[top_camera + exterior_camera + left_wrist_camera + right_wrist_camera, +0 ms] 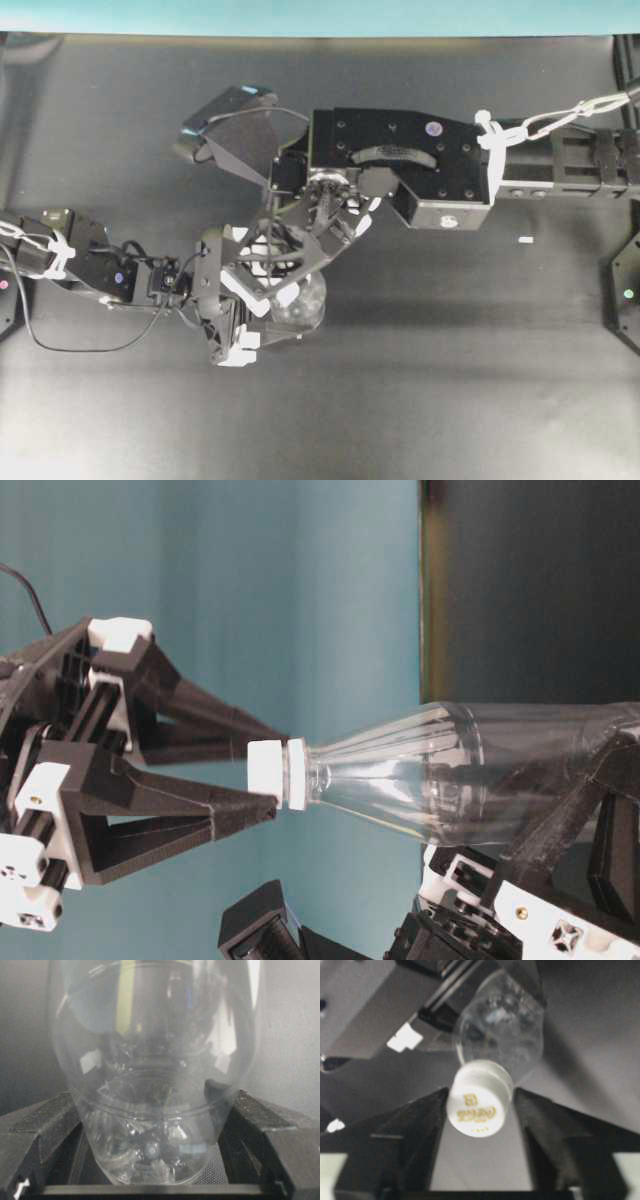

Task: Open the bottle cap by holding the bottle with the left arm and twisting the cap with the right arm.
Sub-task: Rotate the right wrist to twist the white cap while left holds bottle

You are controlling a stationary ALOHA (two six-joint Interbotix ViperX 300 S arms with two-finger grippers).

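Observation:
The clear bottle [310, 302] stands on the dark table, its round body between the fingers of my left gripper [283, 300], which is shut on it. In the left wrist view the bottle [150, 1055] fills the space between the left gripper's [152, 1125] black fingers. My right gripper [278, 262] reaches in from the upper right. Its lattice fingers press on both sides of the white bottle cap [479, 1102] [268, 773], so the right gripper [481, 1096] [274, 771] is shut on the cap. The cap sits on the bottle neck [330, 777].
A small white tape mark [525, 240] lies on the dark table to the right. The right arm's boxy wrist [400, 165] hangs above the table's middle. A base with a green light [628, 293] stands at the right edge. A teal wall runs along the back.

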